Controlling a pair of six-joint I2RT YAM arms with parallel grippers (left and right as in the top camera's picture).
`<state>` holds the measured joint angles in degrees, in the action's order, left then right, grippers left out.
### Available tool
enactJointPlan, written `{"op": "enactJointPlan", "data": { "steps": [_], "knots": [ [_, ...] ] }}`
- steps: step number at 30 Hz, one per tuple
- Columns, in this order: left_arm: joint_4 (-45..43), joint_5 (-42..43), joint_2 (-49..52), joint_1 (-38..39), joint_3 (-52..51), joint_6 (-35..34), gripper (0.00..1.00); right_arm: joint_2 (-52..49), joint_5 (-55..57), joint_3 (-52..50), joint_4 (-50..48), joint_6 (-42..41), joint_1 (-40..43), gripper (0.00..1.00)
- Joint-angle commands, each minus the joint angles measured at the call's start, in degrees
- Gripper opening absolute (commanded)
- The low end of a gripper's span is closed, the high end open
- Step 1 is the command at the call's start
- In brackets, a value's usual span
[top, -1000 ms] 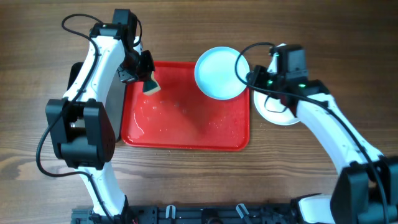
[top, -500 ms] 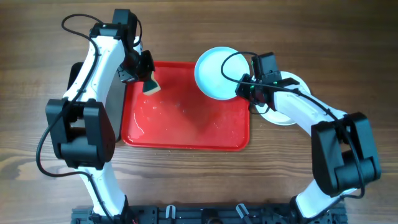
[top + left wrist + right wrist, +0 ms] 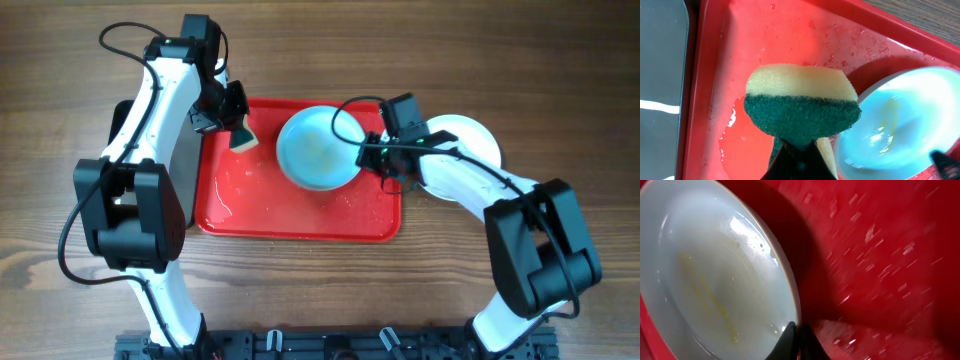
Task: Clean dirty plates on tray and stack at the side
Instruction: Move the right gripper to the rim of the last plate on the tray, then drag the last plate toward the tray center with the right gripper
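Observation:
My right gripper (image 3: 366,157) is shut on the rim of a pale mint plate (image 3: 317,148) smeared with yellow, and holds it over the red tray (image 3: 300,215). The same plate shows in the right wrist view (image 3: 715,275), with the fingers pinching its rim (image 3: 797,335), and in the left wrist view (image 3: 900,125). My left gripper (image 3: 234,125) is shut on a yellow and green sponge (image 3: 243,138) over the tray's upper left, just left of the plate. The sponge shows in the lower middle of the left wrist view (image 3: 801,102). Another plate (image 3: 462,140) lies on the table right of the tray, partly hidden by my right arm.
A black tray (image 3: 185,165) lies left of the red tray, under my left arm; it also shows in the left wrist view (image 3: 662,75). The red tray's floor is wet with droplets (image 3: 360,195).
My right gripper has carried the plate left, from the tray's upper right corner to over the tray's middle, near the sponge. The left arm has not moved.

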<state>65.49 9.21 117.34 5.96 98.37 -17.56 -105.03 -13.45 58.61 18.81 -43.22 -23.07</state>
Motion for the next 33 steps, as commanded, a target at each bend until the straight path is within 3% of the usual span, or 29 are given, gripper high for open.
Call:
{"op": "enactJointPlan", "data": {
  "steps": [1,6,9,11,12,13,18,28,33],
  "knots": [
    [-0.17,-0.35,0.13,0.33,0.09,-0.94,0.04,-1.46,-3.15,2.25,2.23,2.91,-3.17,0.05],
    [-0.20,-0.35,0.13,0.33,0.09,-0.94,0.04,-1.46,-2.91,6.43,8.83,7.54,-6.62,0.08],
    [-0.20,-0.35,0.13,0.33,0.09,-0.94,0.04,-1.46,-1.16,10.47,13.09,13.07,-6.62,0.33],
    [-0.20,-0.35,0.13,0.33,0.11,-0.94,0.04,-1.46,2.25,12.72,14.27,18.45,-6.12,0.40],
    [-0.31,-0.35,0.13,0.33,0.09,-0.94,0.04,-1.51,4.74,13.62,12.17,28.33,-5.31,0.40],
    [-0.42,-0.35,0.13,0.33,0.09,-0.94,0.04,-1.70,4.74,13.62,10.88,32.52,-5.16,0.40],
    [-0.81,-0.35,0.13,0.33,0.09,-0.94,0.04,-5.01,3.65,14.60,8.04,46.29,-5.16,0.40],
    [-1.49,-0.35,0.13,0.33,0.09,-0.92,0.04,-11.52,3.61,19.50,12.44,49.62,-5.14,0.33],
    [-1.70,-0.35,0.13,0.33,0.11,-0.94,0.04,-12.22,3.32,19.50,13.97,49.07,-5.07,0.19]
  ]
}}
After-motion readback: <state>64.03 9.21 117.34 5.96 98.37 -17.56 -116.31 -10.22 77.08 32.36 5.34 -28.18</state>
